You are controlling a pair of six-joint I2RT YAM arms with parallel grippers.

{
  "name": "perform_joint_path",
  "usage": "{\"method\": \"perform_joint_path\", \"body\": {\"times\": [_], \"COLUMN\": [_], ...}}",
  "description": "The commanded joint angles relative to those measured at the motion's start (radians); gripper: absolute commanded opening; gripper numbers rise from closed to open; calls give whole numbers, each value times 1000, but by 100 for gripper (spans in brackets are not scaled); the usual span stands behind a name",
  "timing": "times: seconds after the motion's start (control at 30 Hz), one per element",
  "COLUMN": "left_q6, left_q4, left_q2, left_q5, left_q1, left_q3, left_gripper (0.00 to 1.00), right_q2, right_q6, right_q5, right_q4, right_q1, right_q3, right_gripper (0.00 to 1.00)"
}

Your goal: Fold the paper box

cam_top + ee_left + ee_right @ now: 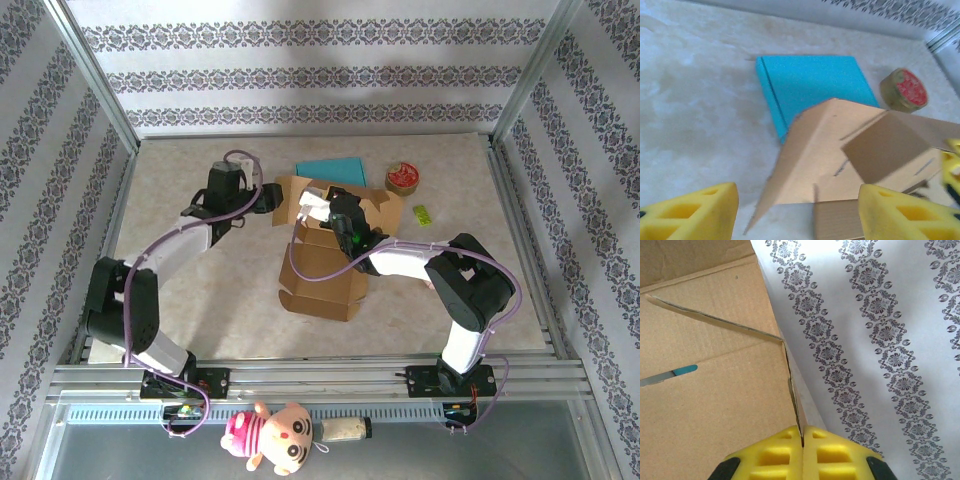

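Observation:
The brown paper box point(322, 268) lies half-folded in the middle of the table, its far panels raised. My right gripper point(347, 230) is over its far part. In the right wrist view the yellow fingers point(775, 457) are pressed together on the thin edge of an upright box wall point(715, 390), so the right gripper point(802, 440) is shut on it. My left gripper point(273, 199) is at the box's far left corner. Its jaws stand wide apart point(800, 220), with a tilted flap point(820, 150) ahead of and between them, not pinched.
A flat blue box or book lies just beyond the box. A round tin with a red top point(402, 178) and a small green item point(422, 214) sit to the far right. A pink plush toy point(272, 436) lies below the table's front rail.

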Motion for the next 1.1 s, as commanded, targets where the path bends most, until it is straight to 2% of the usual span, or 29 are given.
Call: {"method": "perform_joint_path", "body": {"times": [0.0, 0.13, 0.2, 0.27, 0.43, 0.5, 0.53, 0.57, 0.6, 0.67, 0.7, 0.73, 0.77, 0.83, 0.93, 1.0, 1.07], "left_q6": [203, 266, 311, 336, 413, 440, 458, 475, 495, 545, 577, 609, 648, 730, 817, 849, 890], "left_q4": [-139, -122, -150, -168, -87, -52, -40, -29, -15, 3, 23, 49, 71, 128, 180, 207, 228], "left_q2": [76, 149, 205, 249, 278, 280, 281, 282, 283, 282, 280, 275, 273, 266, 265, 267, 271], "left_q5": [116, 234, 244, 229, 185, 184, 183, 183, 185, 206, 221, 235, 250, 260, 268, 287, 307], "left_q1": [15, 27, 27, 27, 28, 28, 29, 28, 29, 28, 28, 27, 28, 27, 28, 28, 29], "left_q3": [48, 84, 123, 159, 154, 149, 150, 149, 150, 151, 144, 132, 119, 87, 58, 50, 46], "left_gripper": [67, 71, 71, 65, 37, 26, 15, 10, 4, 0, 0, 0, 0, 0, 0, 0, 0], "right_q2": [-24, -29, -29, -28, -30, -37, -44, -53, -70, -124, -176, -240, -295, -383, -429, -412, -354], "right_q6": [17, 19, 22, 22, 28, 37, 44, 48, 48, 93, 160, 232, 291, 472, 696, 844, 980], "right_q5": [-12, -14, -20, -22, -10, -4, 4, 7, 13, 0, -47, -161, -299, -659, -845, -875, -974], "right_q4": [12, 9, 6, 2, -6, -15, -21, -36, -65, -163, -274, -451, -599, -831, -966, -1079, -1190], "right_q1": [15, 21, 24, 29, 51, 68, 79, 90, 108, 132, 136, 130, 114, 55, -28, -86, -179], "right_q3": [-15, -14, -16, -15, -21, -29, -36, -41, -45, -56, -53, -34, -7, 57, 159, 271, 395], "right_gripper": [5, 5, 5, 5, 8, 16, 18, 23, 31, 53, 65, 73, 79, 89, 96, 98, 98]}}
